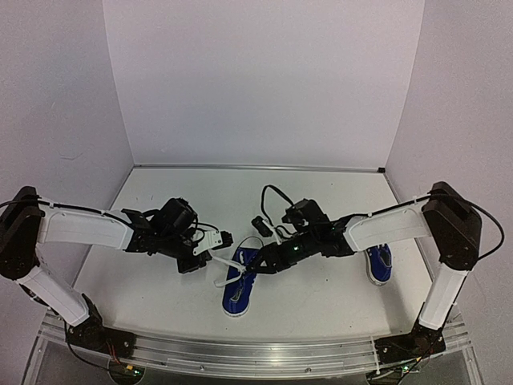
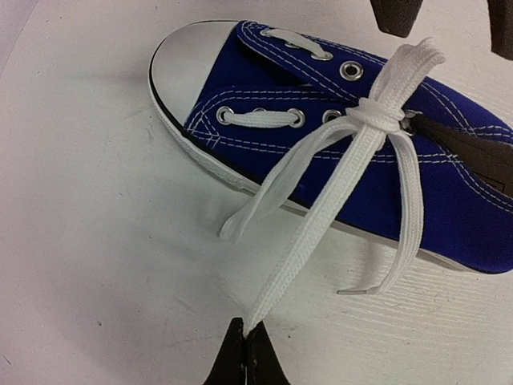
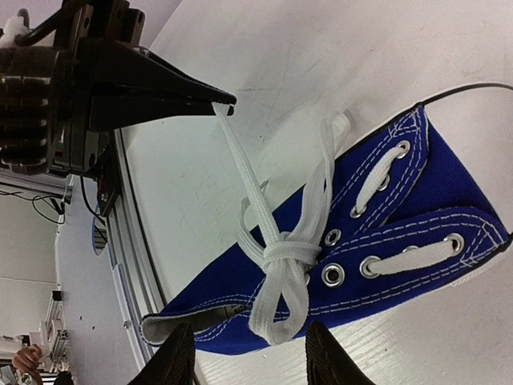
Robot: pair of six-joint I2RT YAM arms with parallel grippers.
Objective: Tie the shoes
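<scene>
One blue sneaker point(image 1: 237, 290) lies mid-table, toe toward the far edge, with a knot point(image 2: 381, 115) in its white laces. My left gripper point(image 2: 244, 330) is shut on one lace strand point(image 2: 321, 224) and holds it taut, out to the shoe's left. In the right wrist view the left gripper point(image 3: 218, 102) pinches that strand's end. My right gripper point(image 3: 250, 362) is open, its fingers either side of a lace loop point(image 3: 280, 309) that hangs from the knot point(image 3: 287, 255). It touches nothing. The second sneaker point(image 1: 379, 263) lies at the right, partly under the right arm.
A loose lace end point(image 2: 401, 241) and a second loop point(image 2: 264, 200) lie on the white table beside the shoe. The right arm's black cable point(image 1: 272, 196) arches over the table. The metal rail point(image 1: 256, 353) runs along the near edge.
</scene>
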